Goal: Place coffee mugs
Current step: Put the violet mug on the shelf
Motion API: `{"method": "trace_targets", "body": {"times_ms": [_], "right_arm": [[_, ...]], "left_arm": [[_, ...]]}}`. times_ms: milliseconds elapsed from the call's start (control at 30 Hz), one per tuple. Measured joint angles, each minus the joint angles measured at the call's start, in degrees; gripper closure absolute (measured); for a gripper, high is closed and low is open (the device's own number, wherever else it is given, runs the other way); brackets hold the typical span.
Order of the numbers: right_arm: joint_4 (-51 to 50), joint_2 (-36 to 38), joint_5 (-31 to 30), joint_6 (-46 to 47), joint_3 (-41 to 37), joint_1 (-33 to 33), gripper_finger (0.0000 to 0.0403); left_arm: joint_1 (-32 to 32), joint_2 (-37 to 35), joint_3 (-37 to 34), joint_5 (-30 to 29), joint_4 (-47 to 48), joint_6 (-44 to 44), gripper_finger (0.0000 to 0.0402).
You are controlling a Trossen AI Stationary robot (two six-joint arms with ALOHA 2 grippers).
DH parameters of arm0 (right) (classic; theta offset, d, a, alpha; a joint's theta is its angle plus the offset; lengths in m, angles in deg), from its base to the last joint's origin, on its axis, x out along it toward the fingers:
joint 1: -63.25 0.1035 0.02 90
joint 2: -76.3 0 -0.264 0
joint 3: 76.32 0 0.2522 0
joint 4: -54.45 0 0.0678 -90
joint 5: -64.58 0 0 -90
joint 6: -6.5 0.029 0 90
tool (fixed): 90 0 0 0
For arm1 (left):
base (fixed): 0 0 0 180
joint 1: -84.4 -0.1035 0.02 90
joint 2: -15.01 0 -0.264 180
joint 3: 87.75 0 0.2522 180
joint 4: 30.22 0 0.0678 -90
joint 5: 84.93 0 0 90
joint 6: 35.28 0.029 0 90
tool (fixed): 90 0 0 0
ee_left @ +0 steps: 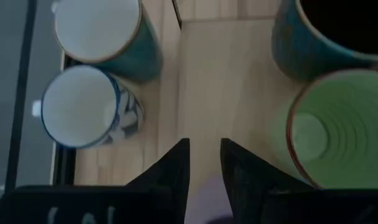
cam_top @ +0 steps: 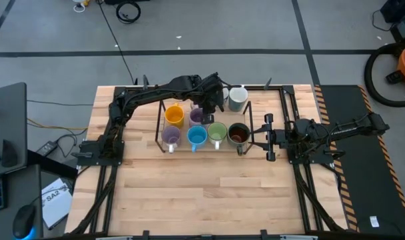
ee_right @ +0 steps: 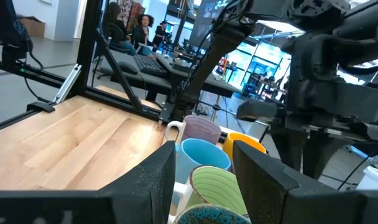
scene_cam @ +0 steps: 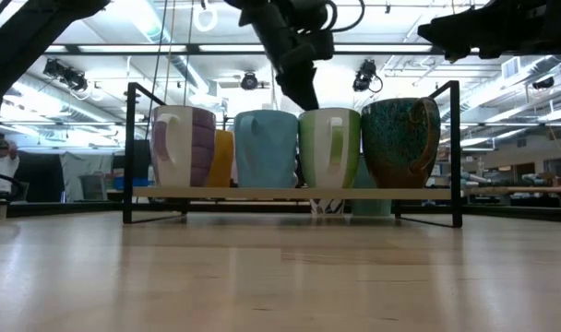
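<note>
The wooden table (cam_top: pixel 202 193) carries one black wire rack (cam_top: pixel 160 127) near its centre, toward 12 o'clock. Broad bare board lies at 6 o'clock; narrower strips lie at 3 and 9 o'clock.

Eight mugs are counted. The rack's front row holds four: a lavender mug (cam_top: pixel 170 137), a blue mug (cam_top: pixel 197 137), a light green mug (cam_top: pixel 217 133) and a dark brown-black mug (cam_top: pixel 238 135), standing just beside each other. Behind them stand an orange mug (cam_top: pixel 174 116) and a second lavender mug (cam_top: pixel 196 115). At the rack's 1 o'clock corner stands a pale grey-white mug (cam_top: pixel 238 98); in the left wrist view a white patterned mug (ee_left: pixel 84 107) stands just beside it.

The left arm reaches from 9 o'clock across the back row. The left gripper (ee_left: pixel 204 160) points down at a slant over the second lavender mug, fingers slightly parted on a narrow gap; whether they grip that mug cannot be told.

The right arm lies level at 3 o'clock. The right gripper (ee_right: pixel 201 163) is parted, holds nothing, and faces the dark brown-black mug.
</note>
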Motion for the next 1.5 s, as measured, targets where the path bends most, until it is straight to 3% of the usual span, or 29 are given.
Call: {"method": "trace_targets", "body": {"times_ms": [400,1100,1500], "right_arm": [[0.1,0.0,0.0,-0.1,0.0,0.0,0.0236],[0.3,0.0,0.0,-0.1,0.0,0.0,0.0236],[0.3,0.0,0.0,-0.1,0.0,0.0,0.0237]], "left_arm": [[-1.2,0.0,-6.7,1.8,-4.2,-0.8,0.0306],[-1.9,0.0,-6.9,1.9,2.2,-1.5,0.0306],[-2.0,0.0,-6.1,1.7,-0.7,-0.4,0.0306]]}}
